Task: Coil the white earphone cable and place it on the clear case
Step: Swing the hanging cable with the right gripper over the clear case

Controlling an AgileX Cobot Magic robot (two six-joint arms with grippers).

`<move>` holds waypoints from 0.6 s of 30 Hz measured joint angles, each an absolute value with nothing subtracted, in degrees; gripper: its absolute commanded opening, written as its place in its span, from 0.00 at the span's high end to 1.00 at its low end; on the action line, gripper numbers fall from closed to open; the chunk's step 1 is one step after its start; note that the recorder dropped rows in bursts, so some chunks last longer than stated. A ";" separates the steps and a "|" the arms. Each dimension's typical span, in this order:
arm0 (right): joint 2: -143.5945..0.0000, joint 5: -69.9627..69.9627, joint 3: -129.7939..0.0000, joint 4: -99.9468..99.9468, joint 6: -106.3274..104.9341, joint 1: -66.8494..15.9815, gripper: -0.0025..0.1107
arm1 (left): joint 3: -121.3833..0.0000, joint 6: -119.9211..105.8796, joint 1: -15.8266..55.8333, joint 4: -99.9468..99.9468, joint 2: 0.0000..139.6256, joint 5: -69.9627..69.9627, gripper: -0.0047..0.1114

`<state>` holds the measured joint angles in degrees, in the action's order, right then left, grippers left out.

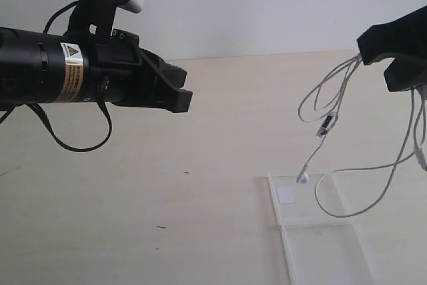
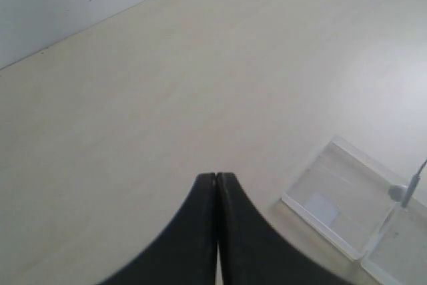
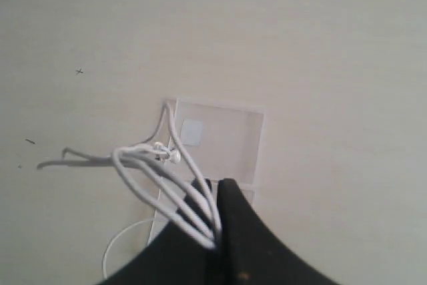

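My right gripper is clamped on several strands of the white earphone cable, loops dangling above the clear case. I should descend slowly, centred over it, so nothing spills past its edge. My left gripper, closed and empty, hangs well aside.

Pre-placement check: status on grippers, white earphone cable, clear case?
Left gripper shut, empty, off to the side. Right gripper shut on long thin white earphone cable, loops dangling above flat transparent hinged plastic case. No obstruction seen.
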<state>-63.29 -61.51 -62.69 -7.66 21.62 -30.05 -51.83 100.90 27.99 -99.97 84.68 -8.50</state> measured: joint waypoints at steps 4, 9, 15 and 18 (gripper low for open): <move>-63.29 -64.03 -62.69 -7.02 21.53 -30.05 0.98 | -51.83 100.90 27.99 -99.97 84.68 -8.50 0.96; -63.29 -66.61 -62.69 -4.09 21.53 -30.05 0.98 | -51.83 100.90 27.99 -99.97 84.68 -8.50 0.96; -65.07 -67.21 -62.69 -1.11 21.41 -30.05 0.98 | -51.83 100.90 27.99 -99.97 84.68 -8.50 0.96; -66.08 -67.21 -62.69 -0.90 21.41 -30.05 0.98 | -51.83 100.90 27.99 -99.97 84.68 -8.50 0.96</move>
